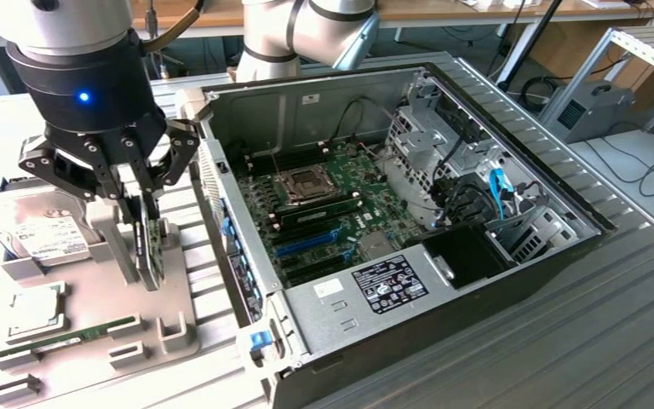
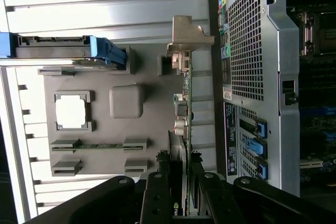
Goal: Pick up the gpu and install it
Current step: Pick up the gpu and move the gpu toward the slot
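Currently, you have the fingers [image 1: 134, 192] [image 2: 156, 198] closed on the gpu [image 1: 151, 256] [image 2: 188, 124], one on each face of the card near its upper edge. The card stands upright and edge-on over the grey tray [image 1: 180, 328] [image 2: 105, 77]. Its lower edge is raised clear above the tray.

Note the metal bracket [image 2: 186, 38] at one end of the card, seen in the wrist view. It lies just beside the perforated rear panel of the case [image 1: 304, 106] [image 2: 247, 51].

Check the other parts on the tray:
- The drive [image 1: 37, 234] [image 2: 52, 51] lies on the exterior view's left of the card, near it but apart.
- The processor [image 1: 34, 313] [image 2: 71, 111] sits flat in its square pocket.
- The memory stick [image 1: 71, 335] [image 2: 100, 145] lies on edge in its two holders, at the tray's near end in the exterior view.

Observe that the case lies on its side on the ribbed metal surface [image 1: 622, 324] [image 2: 105, 14], on the exterior view's right of the tray and touching or just beside it. Its side panel is off, so the board [image 1: 339, 200] faces up. The card is outside the case.
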Robot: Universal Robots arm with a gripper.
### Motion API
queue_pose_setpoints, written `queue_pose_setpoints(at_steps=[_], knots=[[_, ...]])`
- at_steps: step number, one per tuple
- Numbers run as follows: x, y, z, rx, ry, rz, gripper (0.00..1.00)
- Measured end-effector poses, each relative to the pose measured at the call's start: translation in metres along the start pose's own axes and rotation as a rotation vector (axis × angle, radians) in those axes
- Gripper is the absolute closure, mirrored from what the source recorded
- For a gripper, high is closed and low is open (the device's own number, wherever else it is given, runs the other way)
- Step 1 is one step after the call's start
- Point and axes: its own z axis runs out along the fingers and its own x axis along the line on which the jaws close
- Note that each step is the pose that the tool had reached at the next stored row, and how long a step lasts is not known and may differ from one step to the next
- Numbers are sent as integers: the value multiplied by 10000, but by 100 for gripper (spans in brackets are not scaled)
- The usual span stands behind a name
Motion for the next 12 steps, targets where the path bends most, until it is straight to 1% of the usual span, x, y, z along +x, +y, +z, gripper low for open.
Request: queue_pose_setpoints(at_steps=[12], knots=[[-1, -1, -30, 0, 0, 0, 74]])
